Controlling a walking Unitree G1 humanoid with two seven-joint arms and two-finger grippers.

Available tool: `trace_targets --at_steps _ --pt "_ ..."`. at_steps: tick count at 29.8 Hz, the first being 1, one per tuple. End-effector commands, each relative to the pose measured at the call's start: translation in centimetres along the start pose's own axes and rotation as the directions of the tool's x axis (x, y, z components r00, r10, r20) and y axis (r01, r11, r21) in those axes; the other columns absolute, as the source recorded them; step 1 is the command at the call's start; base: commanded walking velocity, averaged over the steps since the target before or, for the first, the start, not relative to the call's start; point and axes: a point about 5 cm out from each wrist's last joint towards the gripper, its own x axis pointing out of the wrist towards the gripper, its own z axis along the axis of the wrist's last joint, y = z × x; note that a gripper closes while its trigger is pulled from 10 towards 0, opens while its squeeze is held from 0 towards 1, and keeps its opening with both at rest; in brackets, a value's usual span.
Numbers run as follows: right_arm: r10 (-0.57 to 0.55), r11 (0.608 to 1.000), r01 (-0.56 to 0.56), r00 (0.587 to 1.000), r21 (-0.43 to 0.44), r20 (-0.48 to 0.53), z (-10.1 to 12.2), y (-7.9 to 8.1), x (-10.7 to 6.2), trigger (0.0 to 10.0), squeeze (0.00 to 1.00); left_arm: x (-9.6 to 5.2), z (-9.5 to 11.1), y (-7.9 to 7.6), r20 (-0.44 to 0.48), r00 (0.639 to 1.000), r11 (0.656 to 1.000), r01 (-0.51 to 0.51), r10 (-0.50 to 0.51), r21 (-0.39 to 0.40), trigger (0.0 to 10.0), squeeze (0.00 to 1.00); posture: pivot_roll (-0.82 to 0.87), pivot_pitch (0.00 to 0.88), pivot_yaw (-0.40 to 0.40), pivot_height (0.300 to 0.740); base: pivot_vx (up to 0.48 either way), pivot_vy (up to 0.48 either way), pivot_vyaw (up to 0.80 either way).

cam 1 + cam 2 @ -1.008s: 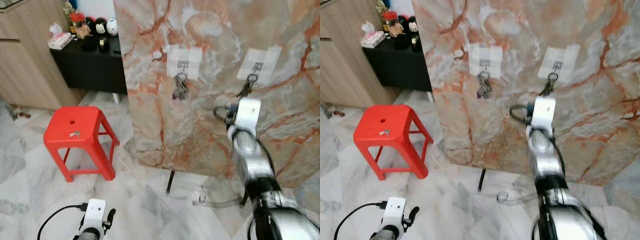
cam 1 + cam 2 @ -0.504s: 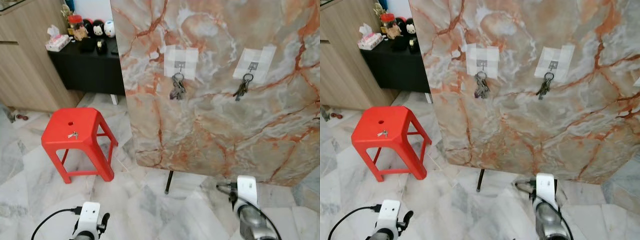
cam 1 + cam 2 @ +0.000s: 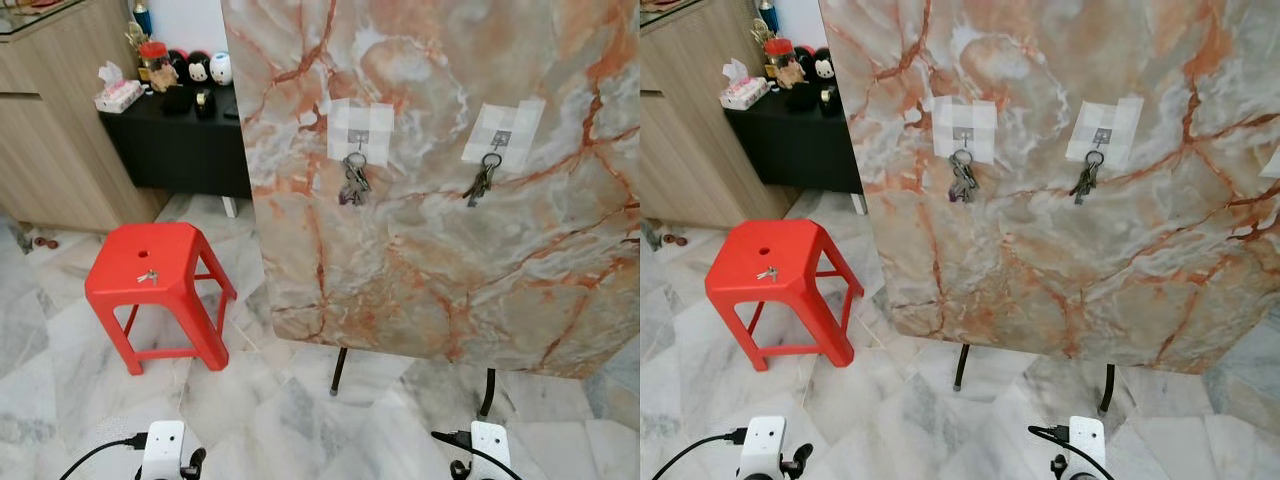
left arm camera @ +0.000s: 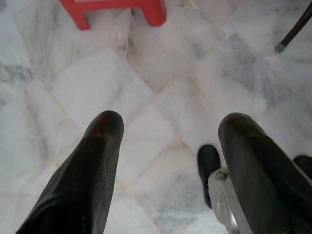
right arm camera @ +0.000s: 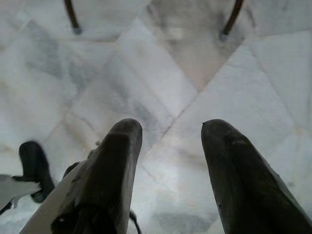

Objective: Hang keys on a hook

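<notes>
While two metal key bunches [image 3: 483, 183] are seen hung on hooks upper right, a small key [image 3: 148, 276] lies on the red plastic stool [image 3: 190, 262]; both grippers [image 4: 168, 134] [image 5: 170, 136] are held apart, empty; fetching it is judged next.

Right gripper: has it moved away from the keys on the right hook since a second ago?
Yes. The right gripper has dropped from the right keys to hang open above the floor.

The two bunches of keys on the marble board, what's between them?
Only bare marble board lies between the left keys and the right keys; each hangs from its own taped hook. The left eye view shows it.
</notes>
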Motion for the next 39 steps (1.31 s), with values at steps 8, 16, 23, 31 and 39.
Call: trace_targets --at_steps 8,16,23,31,39 --pt "0.015 1.000 -0.015 1.000 -0.020 0.017 0.8 0.3 0.1 10.0 0.00 -0.1 -0.8 -1.0 -0.047 0.998 1.000 0.029 -0.029 -0.007 10.0 0.00 -0.03 0.000 -0.020 0.740 0.000 0.151 0.00" --pt "0.026 0.999 -0.025 1.000 -0.034 0.008 0.3 0.5 0.0 10.0 0.00 -0.2 -1.1 -1.3 -0.058 0.998 1.000 0.030 -0.030 0.000 10.0 0.00 -0.02 0.000 -0.030 0.740 0.000 0.355 0.00" --pt "0.027 0.999 -0.027 1.000 -0.040 -0.003 -0.3 0.4 0.0 10.0 0.00 -0.3 -1.3 -1.3 -0.064 0.997 0.999 0.034 -0.034 -0.001 10.0 0.00 -0.03 0.000 -0.029 0.740 0.000 0.413 0.00" --pt "0.029 0.999 -0.029 1.000 -0.043 -0.004 -0.2 0.4 0.0 10.0 0.00 -0.3 -1.2 -1.5 -0.065 0.997 0.999 0.043 -0.042 0.014 10.0 0.00 -0.03 0.000 -0.029 0.740 0.000 0.480 0.00" --pt "0.038 0.998 -0.038 0.999 -0.045 0.009 0.2 0.6 0.0 10.0 0.00 -0.2 -1.2 -1.4 -0.066 0.997 0.999 0.041 -0.040 0.018 10.0 0.00 -0.02 0.000 -0.029 0.740 0.000 0.480 0.00"
